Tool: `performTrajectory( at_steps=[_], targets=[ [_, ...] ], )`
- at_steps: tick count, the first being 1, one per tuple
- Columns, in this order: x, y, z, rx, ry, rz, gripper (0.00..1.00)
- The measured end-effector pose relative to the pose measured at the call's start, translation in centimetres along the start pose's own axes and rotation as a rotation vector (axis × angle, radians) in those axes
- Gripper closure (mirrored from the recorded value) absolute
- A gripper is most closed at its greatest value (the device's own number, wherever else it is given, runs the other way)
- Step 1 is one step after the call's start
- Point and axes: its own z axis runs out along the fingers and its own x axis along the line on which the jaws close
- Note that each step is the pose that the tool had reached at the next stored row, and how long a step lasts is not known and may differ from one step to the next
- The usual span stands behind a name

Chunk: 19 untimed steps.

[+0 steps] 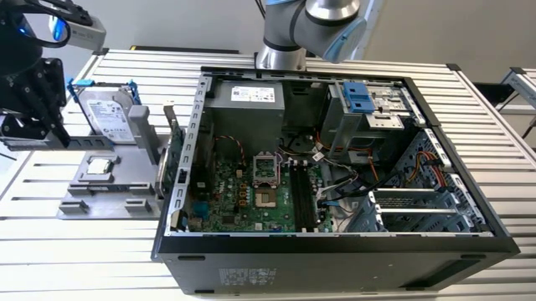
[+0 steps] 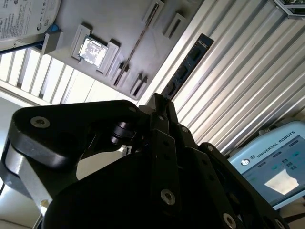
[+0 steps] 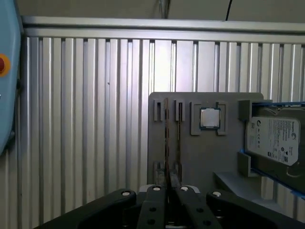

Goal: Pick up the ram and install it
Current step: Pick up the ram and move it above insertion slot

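The slatted table (image 1: 84,251) carries everything. The biggest thing on it is the open computer case (image 1: 335,251), lying on its side with the motherboard (image 1: 243,200) facing up. The long black memory slots (image 1: 303,194) sit near the board's middle, and in the exterior view they run from near to far.

Toward the exterior view's left of the case lies the gray fixture (image 1: 109,194). It holds the hard drive (image 1: 109,116) and the small square processor chip (image 1: 99,166).

My pincer (image 3: 167,185) hangs at the exterior view's far left, above that fixture and well apart from the slots. Its fingers are pressed together on the ram (image 2: 188,64), pinching the flat faces near the middle.

The stick reaches out sideways from my fingertips, so its long axis runs crosswise to my fingers. The second wrist view shows its broad face with dark chips, lying over bare table slats beside the fixture. The first wrist view shows it edge-on as a thin dark line over the fixture's narrow holders.

I judge the ram is out of its holder and hanging free, though I cannot tell how high.

What matters is that the slots lie toward the exterior view's right of me, across the case wall. The stick's long axis must come parallel to those slots, edge down.
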Motion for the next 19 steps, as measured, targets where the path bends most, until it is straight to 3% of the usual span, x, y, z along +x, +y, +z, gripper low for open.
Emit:
performTrajectory(
  at_steps=[16,19],
  targets=[
    [-0.03,0.06,-1.81,0.0001,-0.0002,0.003,1.00],
    [-0.03,0.06,-1.87,0.0002,-0.0002,0.003,1.00]
  ],
)
